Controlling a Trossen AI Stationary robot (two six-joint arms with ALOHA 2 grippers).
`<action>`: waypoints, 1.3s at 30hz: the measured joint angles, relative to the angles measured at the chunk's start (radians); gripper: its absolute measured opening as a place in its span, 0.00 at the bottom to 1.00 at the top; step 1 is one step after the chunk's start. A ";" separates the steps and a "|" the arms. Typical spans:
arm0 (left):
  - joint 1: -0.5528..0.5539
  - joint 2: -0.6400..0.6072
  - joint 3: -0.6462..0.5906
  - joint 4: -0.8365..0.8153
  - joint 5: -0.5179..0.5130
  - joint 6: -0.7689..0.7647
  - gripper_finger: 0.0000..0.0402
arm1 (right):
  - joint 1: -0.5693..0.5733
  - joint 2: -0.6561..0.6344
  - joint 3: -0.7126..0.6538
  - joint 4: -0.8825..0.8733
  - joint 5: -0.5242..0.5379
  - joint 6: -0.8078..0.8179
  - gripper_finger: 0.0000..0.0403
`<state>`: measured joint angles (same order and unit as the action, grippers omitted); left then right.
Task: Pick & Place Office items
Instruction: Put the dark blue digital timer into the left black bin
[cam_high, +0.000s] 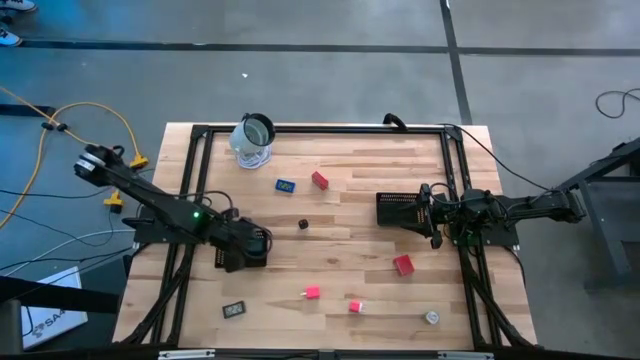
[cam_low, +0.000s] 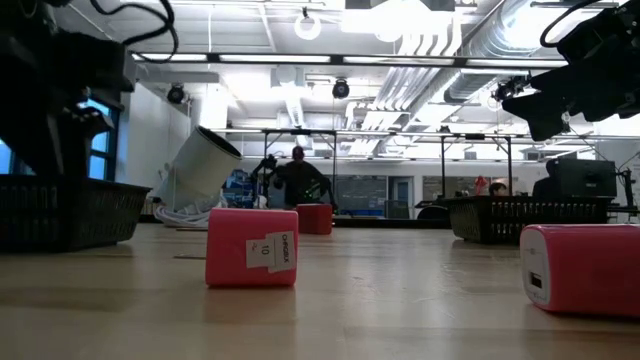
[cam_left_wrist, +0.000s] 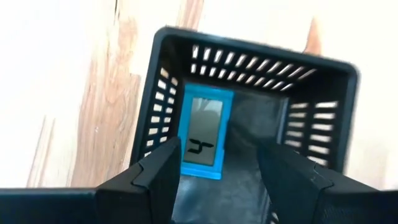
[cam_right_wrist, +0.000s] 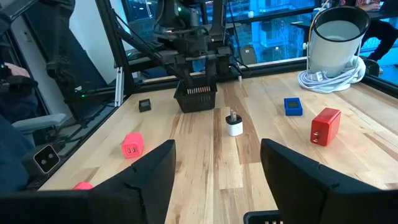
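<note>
My left gripper (cam_high: 248, 246) (cam_left_wrist: 219, 154) hangs open over the left black mesh tray (cam_left_wrist: 163, 93). A blue-framed rectangle (cam_left_wrist: 202, 140) lies flat on that tray's floor below the fingers. My right gripper (cam_high: 433, 215) (cam_right_wrist: 217, 147) is open and raised at the right side of the right mesh tray (cam_high: 398, 208). On the table lie a blue block (cam_high: 285, 185), a red block (cam_high: 320, 180), a dark cube (cam_high: 303, 225), another red block (cam_high: 403, 265), two pink blocks (cam_high: 312, 293) (cam_high: 355, 306), a black-framed rectangle (cam_high: 235, 310) and a whitish round piece (cam_high: 432, 317).
A white cylinder (cam_high: 253, 140) with a coiled white cord stands tilted near the far edge. A black frame (cam_high: 320, 128) runs around the tabletop. In the low view a pink block (cam_low: 250, 247) sits close, and both trays (cam_low: 60, 212) (cam_low: 525, 216) sit farther back.
</note>
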<state>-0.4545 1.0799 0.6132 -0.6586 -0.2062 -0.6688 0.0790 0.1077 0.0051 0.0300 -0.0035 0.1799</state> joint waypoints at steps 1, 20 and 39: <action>0.000 -0.015 0.000 0.000 0.000 0.006 0.50 | 0.000 0.000 0.000 0.000 0.000 0.000 0.55; 0.192 -0.097 0.035 0.059 -0.006 0.306 0.50 | 0.000 0.000 0.000 0.000 0.000 0.000 0.55; 0.729 0.090 0.207 0.120 0.237 0.845 0.50 | 0.000 0.000 0.000 0.001 0.000 0.000 0.55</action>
<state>0.2742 1.1704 0.8206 -0.5391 0.0311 0.1761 0.0790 0.1074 0.0053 0.0307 -0.0034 0.1795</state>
